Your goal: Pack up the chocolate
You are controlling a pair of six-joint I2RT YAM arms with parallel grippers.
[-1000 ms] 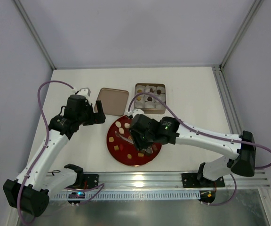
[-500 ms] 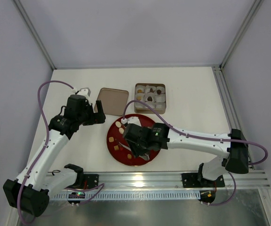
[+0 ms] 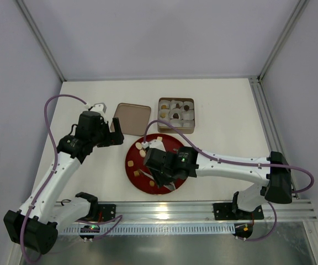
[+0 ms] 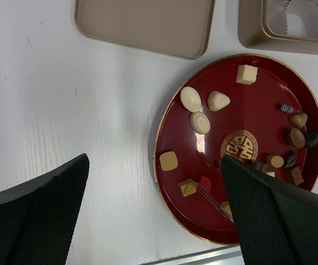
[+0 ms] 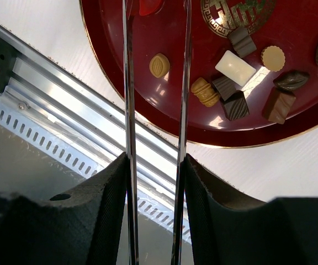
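Observation:
Several assorted chocolates lie on a round red plate (image 3: 131, 163): cream ovals (image 4: 191, 99), a tan square (image 4: 168, 160), a cream bar (image 5: 235, 68) and dark pieces (image 5: 236, 105). My right gripper (image 3: 164, 172) hovers over the plate's near part, shut on metal tongs (image 5: 128, 83) whose two blades stand apart. The blade tips (image 4: 214, 197) reach a tan square sweet (image 4: 187, 187) and a red sweet (image 4: 204, 183). My left gripper (image 3: 115, 132) is open and empty above the table, left of the plate. The gold-brown tin (image 3: 175, 115) holds white paper cups, a few with sweets.
The tin's lid (image 3: 132, 117) lies upside down left of the tin, behind the plate. An aluminium rail (image 5: 76, 105) runs along the table's near edge, close to the plate rim (image 5: 148, 118). The frame posts stand at the back corners.
My right gripper has moved left and toward the near edge over the plate, bringing the tongs to the near-left sweets. The left arm has not moved.

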